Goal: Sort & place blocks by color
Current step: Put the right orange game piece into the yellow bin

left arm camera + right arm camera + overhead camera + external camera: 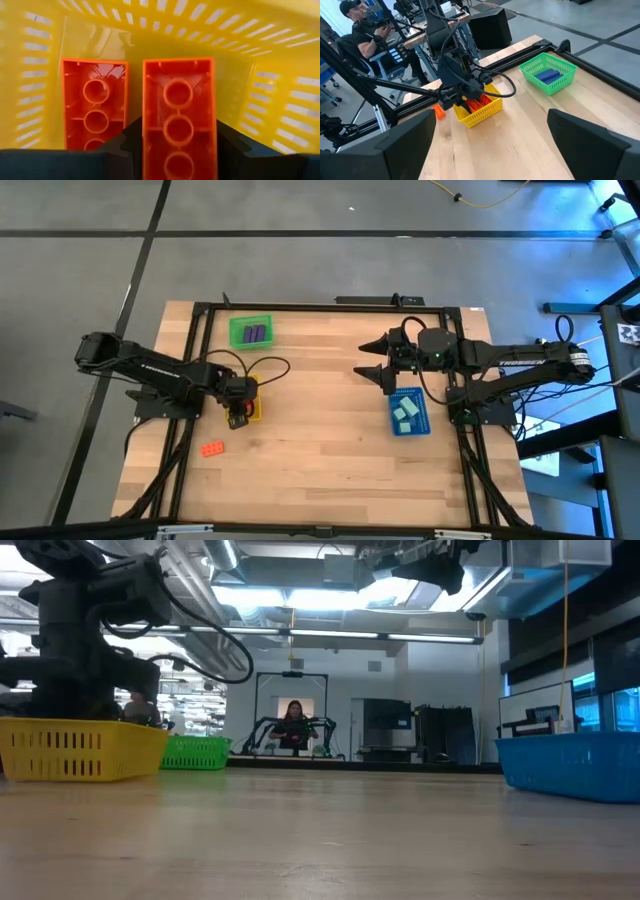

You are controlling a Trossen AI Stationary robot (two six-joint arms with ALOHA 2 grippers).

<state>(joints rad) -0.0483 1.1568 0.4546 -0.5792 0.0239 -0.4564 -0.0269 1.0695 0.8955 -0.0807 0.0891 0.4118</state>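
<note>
My left gripper (238,418) reaches down into the yellow tray (251,406) and is shut on an orange block (178,120), whose hollow underside faces the wrist camera. A second orange block (95,105) lies beside it in the tray. Another orange block (212,448) lies flat on the table nearer the front edge. Purple blocks (254,333) lie in the green tray (250,331), and teal blocks (405,412) lie in the blue tray (408,423). My right gripper (490,150) hangs open and empty above the table, by the blue tray. My left gripper pinches the orange block's two long sides (150,145) between its two fingers (127,147), at the end nearest the wrist. The fingers come from above, pointing steeply down into the yellow tray, and lie along the block. I cannot tell whether the block's far end rests on the tray floor.
The yellow tray's slotted walls (280,100) stand close around the left fingers. The three trays stand on a wooden table inside a dark frame (200,308). The table's middle (320,410) is bare wood. A person (367,35) sits beyond the table's left side.
</note>
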